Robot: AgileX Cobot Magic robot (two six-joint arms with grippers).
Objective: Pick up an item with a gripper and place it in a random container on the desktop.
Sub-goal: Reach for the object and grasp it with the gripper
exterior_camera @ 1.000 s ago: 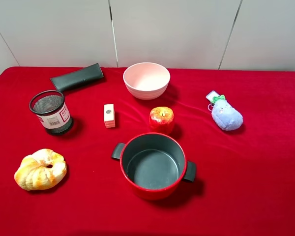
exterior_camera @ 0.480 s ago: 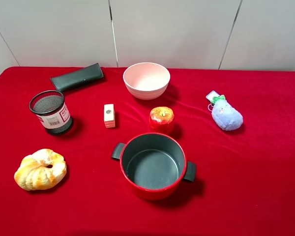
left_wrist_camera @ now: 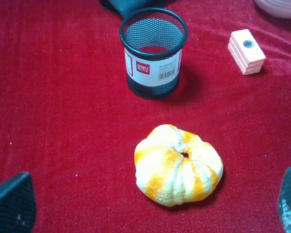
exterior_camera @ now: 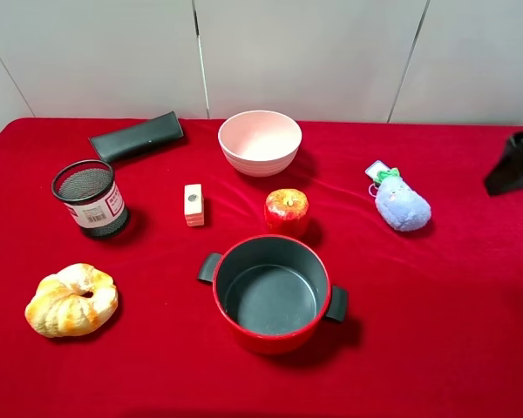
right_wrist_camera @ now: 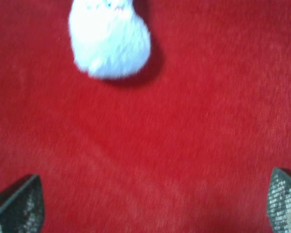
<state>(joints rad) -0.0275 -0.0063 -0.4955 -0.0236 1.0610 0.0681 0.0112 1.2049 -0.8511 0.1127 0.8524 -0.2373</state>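
Note:
The pale blue plush toy (exterior_camera: 402,205) with a green bow and white tag lies on the red cloth desktop (exterior_camera: 453,305) at the right; it also shows blurred in the right wrist view (right_wrist_camera: 109,40). The pale pink bowl (exterior_camera: 260,141) stands at the back middle. My right gripper (right_wrist_camera: 150,206) is open and empty, short of the toy; its arm (exterior_camera: 516,163) shows at the right edge of the exterior view. My left gripper (left_wrist_camera: 150,204) is open and empty above the bread, and is out of the exterior view.
A red two-handled pot (exterior_camera: 271,293) stands front middle, a red apple (exterior_camera: 286,211) behind it. A black mesh cup (exterior_camera: 91,198), a bread roll (exterior_camera: 71,300), a small pink block (exterior_camera: 193,205) and a dark case (exterior_camera: 137,136) are on the left.
The right arm has come into the exterior view at the right edge. The objects on the table have not moved.

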